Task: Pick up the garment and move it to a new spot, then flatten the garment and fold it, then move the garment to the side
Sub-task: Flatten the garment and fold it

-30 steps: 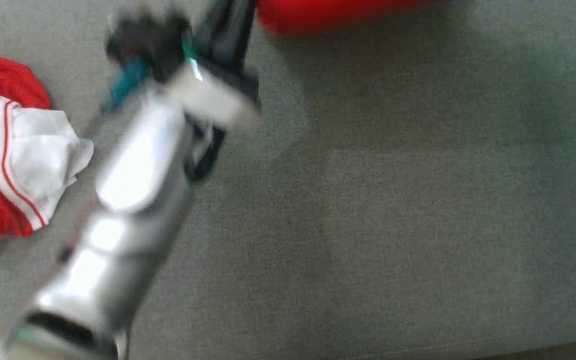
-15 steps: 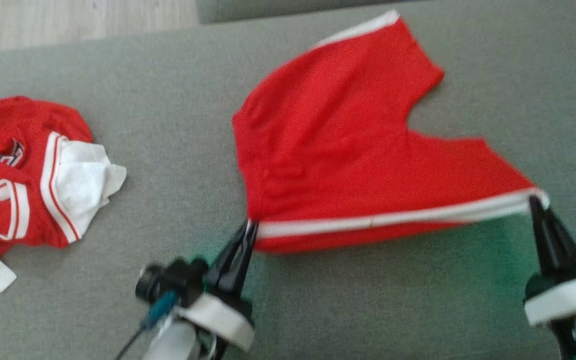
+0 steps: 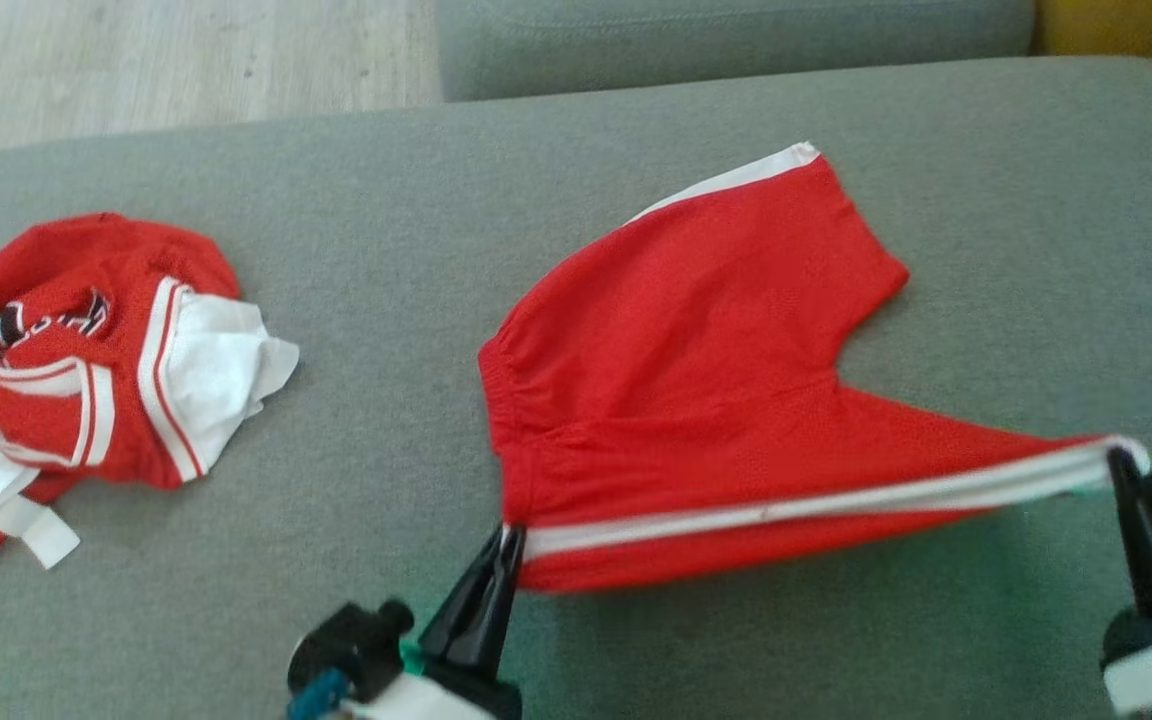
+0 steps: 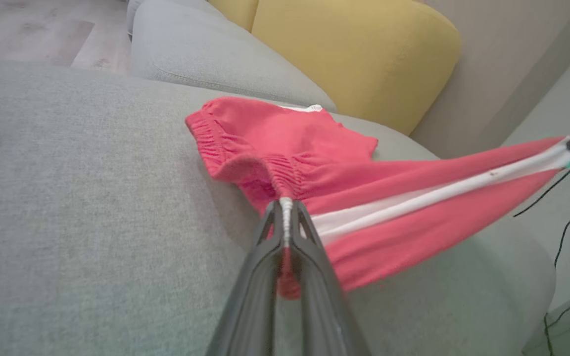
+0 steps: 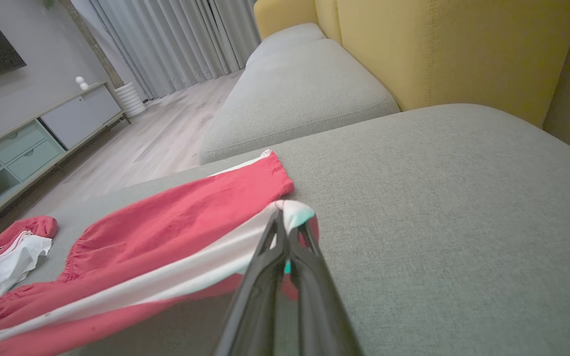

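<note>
Nubby grey couch cushion (image 3: 356, 200) with soft red shorts (image 3: 696, 380) in the middle, gathered elastic waist, white side stripe pulled taut. Crumpled red-and-white jersey (image 3: 66, 380) sits off to the left. Left gripper (image 3: 506, 535) pinches the waistband corner, right gripper (image 3: 1121, 465) pinches the hem corner, both clamped tight

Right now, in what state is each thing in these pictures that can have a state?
red shorts: partly spread on the grey cushion, the white-striped side pulled taut and lifted between the two grippers.
left gripper: shut on the waistband end of the stripe.
right gripper: shut on the leg-hem end of the stripe.
red and white jersey: crumpled in a heap on the cushion, apart from the shorts, not held.
</note>
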Controlling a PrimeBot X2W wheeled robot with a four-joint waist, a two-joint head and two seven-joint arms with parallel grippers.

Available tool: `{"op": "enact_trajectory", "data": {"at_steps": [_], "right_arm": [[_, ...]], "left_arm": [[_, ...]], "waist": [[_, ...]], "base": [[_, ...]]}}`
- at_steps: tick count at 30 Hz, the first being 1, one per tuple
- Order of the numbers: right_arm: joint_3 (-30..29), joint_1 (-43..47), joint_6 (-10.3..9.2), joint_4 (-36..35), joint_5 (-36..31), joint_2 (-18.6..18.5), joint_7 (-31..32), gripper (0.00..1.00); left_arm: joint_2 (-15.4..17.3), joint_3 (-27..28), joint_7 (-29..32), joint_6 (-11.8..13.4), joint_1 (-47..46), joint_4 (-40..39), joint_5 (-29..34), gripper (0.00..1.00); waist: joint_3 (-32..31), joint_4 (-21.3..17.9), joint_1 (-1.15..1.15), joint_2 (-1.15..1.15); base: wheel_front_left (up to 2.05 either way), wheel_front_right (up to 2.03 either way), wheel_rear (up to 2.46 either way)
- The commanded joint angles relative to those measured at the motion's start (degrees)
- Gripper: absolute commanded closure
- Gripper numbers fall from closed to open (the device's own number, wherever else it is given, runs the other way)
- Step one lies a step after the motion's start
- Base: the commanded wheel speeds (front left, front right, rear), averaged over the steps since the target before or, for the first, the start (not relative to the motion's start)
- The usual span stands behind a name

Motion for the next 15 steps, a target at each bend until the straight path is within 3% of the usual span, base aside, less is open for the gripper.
{"op": "enact_trajectory", "data": {"at_steps": [1,10,15], "right_arm": [[-0.1,-5.0,-0.05,-1.4,-0.3,-2.0,0.7,1.0],[3.7,-21.8,-0.05,7.0,-0.1,-7.8,3.7,1.0],[7.9,-32.8,-0.05,14.7,1.0,-10.9,3.9,1.0]], "left_arm": [[-0.7,2.3,0.6,0.2,-4.2,-2.6,-1.4,1.0],[-3.0,1.3,4.6,0.3,-18.5,-0.5,-7.4,1.0],[-3.3,0.5,6.5,2.9,-27.5,5.0,-11.1,1.0]], "waist": [[1.6,1.2,0.01,-0.01],[8.4,4.4,0.01,-0.01],[11.8,5.4,0.01,-0.01]], "base": [[0.0,0.0,0.0],[0.0,0.0,0.0],[0.0,0.0,0.0]]}}
